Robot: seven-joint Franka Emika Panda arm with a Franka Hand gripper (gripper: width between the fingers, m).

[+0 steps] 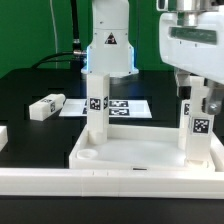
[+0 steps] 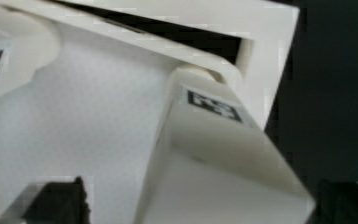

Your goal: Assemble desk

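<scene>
— Progress?
— Desk top [image 1: 130, 162] sits at the table's near side. First leg [image 1: 97, 118] and second leg [image 1: 197, 132] stand upright in its far corners. Third leg [image 1: 45, 106] lies loose on the black table [image 1: 30, 85], well apart. Fourth stands upright in the desk top too.
— Gripper?
— Gripper [image 1: 198, 105] straddles the fourth leg's top, jaws apart, nothing clamped. Roughly halfway, I'd judge.

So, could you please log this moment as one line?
desk top: three legs upright in it | pincer: open around top of one upright leg, exterior view's right | loose leg: lying on table
</scene>
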